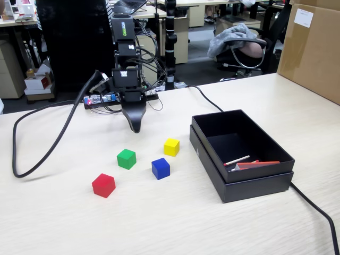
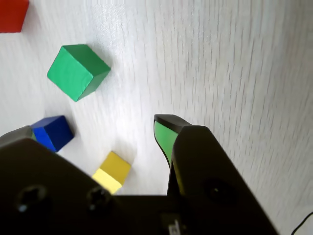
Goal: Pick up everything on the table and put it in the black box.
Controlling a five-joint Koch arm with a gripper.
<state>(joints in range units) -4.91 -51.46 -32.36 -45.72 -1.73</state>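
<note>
All four small cubes, red (image 1: 103, 185), green (image 1: 126, 158), blue (image 1: 160, 168) and yellow (image 1: 171, 146), sit close together on the light wood-grain desk (image 1: 159, 223), outside the shallow matte black cardboard box (image 1: 255, 183). The black hand (image 1: 135, 127) hangs above them (whether open or closed, I cannot tell). Descending carelessly could knock a neighbouring cube aside.

Four cubes sit on the table (image 1: 64, 223), one of each colour: one red cube (image 1: 103, 185) nearest, one green cube (image 1: 126, 159) just beyond it, one blue cube (image 1: 160, 168) to the right, and one yellow cube (image 1: 171, 147) farthest. To the right stands one black box (image 1: 255, 183). Inside it lie two sticks: one white stick (image 1: 237, 160) and one red stick (image 1: 257, 165).
</note>
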